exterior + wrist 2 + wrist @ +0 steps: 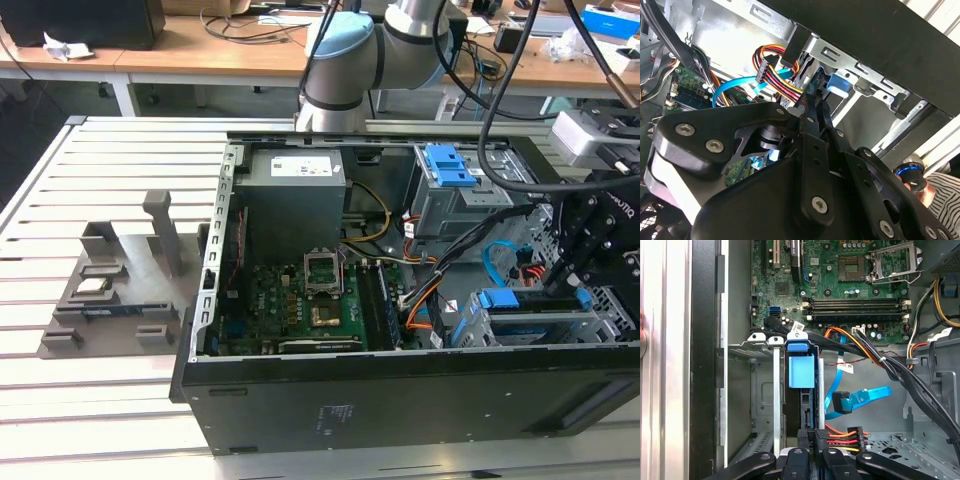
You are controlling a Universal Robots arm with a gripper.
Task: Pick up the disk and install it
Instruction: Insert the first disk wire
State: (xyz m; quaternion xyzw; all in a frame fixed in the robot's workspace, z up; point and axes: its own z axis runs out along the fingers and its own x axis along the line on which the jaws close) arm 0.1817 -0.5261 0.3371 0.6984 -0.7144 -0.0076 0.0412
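The disk [515, 302], silver with a bright blue carrier rail, stands on edge in the drive cage [540, 325] at the open computer case's front corner, on the exterior view's right. In the first wrist view the disk's blue carrier tab [801, 371] lies straight ahead of my fingers, sunk between the cage's metal walls. My gripper [563, 283] reaches down onto the near end of the disk. Its black fingers [815, 112] are drawn close together and pinch that thin end beside the blue tab [837, 84]. My gripper [812, 436] hides the part of the disk it holds.
A bundle of black, red, yellow and orange cables [850, 434] and a blue data cable [855, 400] crowd the cage. Inside the case are the motherboard [310, 300], a grey power supply [295, 190] and an upper bay with a blue latch [448, 165]. A grey fixture [120, 290] stands on the slatted table.
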